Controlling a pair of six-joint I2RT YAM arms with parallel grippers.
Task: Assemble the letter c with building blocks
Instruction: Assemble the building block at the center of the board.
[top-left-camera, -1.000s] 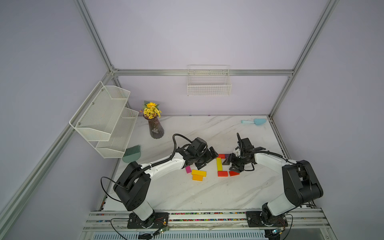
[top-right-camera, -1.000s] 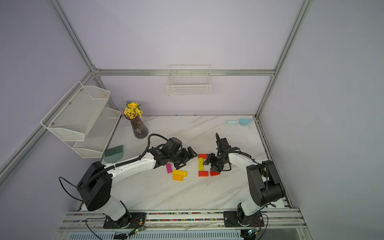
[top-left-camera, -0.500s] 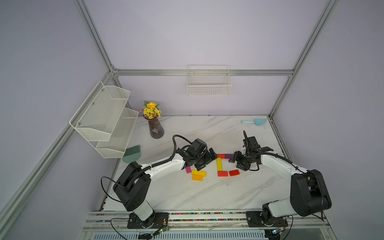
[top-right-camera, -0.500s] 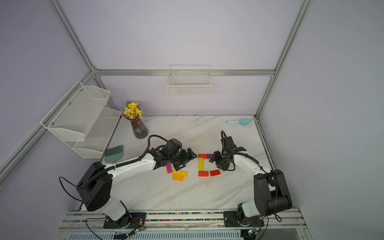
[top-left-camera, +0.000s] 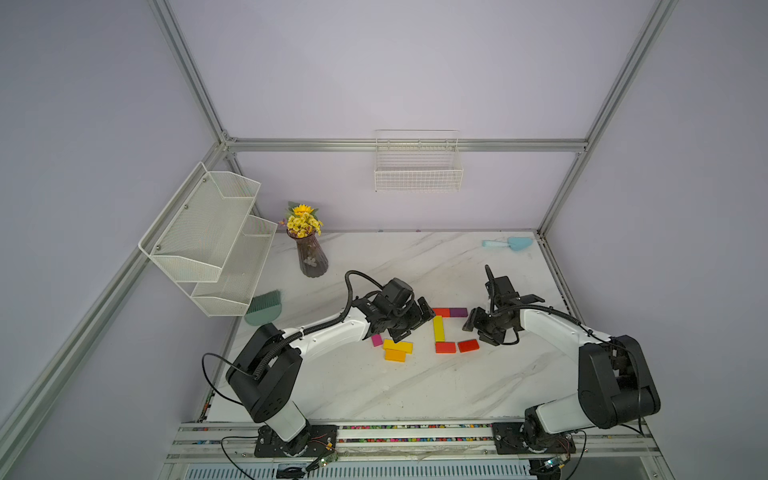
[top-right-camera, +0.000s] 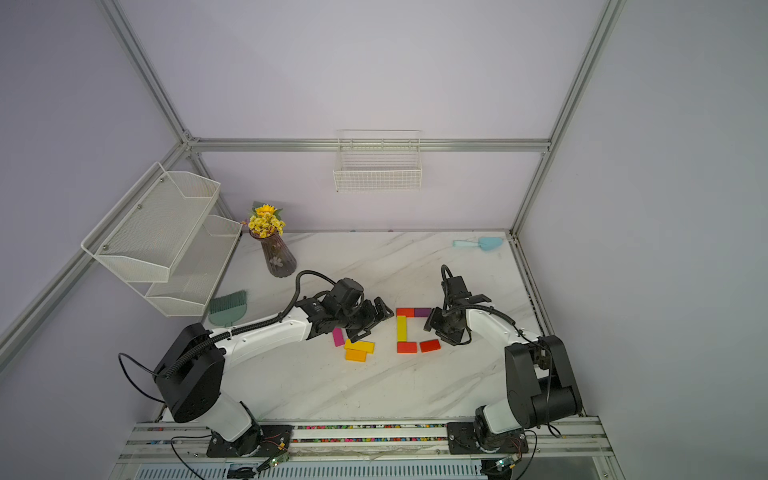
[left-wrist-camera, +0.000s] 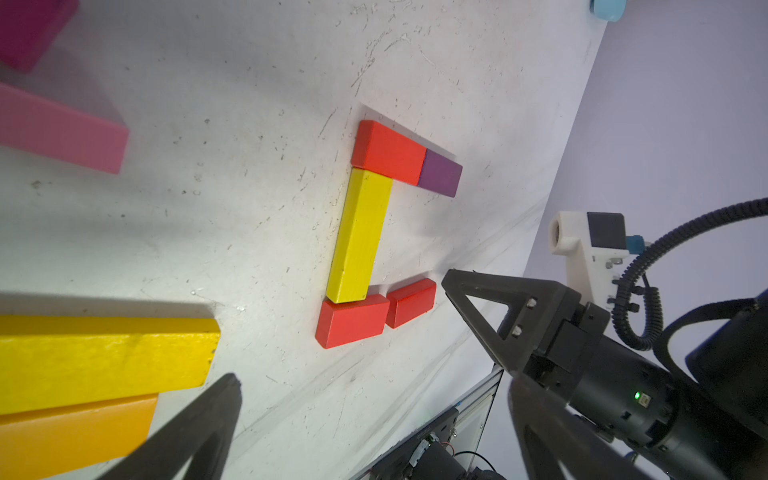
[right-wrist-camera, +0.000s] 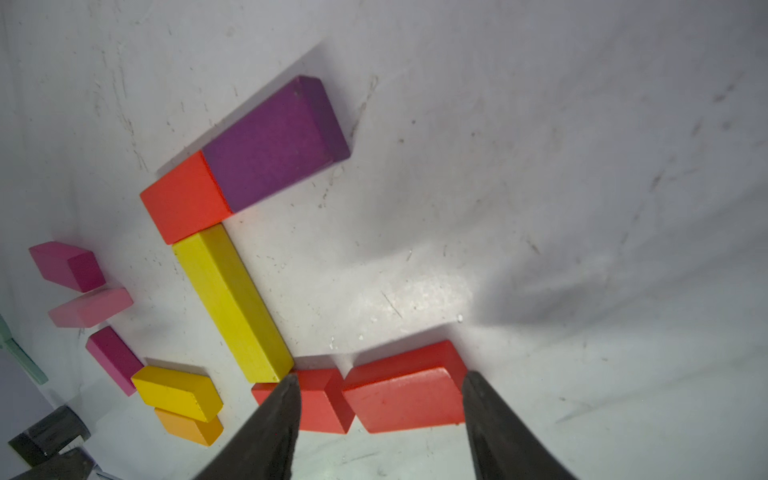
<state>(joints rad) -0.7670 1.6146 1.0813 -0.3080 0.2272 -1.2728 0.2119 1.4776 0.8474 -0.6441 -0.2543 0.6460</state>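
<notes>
C of flat wooden blocks (top-left-camera: 441, 312), long yellow block (top-left-camera: 438, 328) as spine. Right gripper (right-wrist-camera: 380, 376), fingers spread, beside skewed red block (left-wrist-camera: 411, 302); left gripper (top-right-camera: 374, 321) spread wide.

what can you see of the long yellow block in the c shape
The long yellow block looks like painted wood: a slim bar with square ends. It lies flat on the white marbled table as the C's spine, one end against the far red block, the other against the near red block.
</notes>
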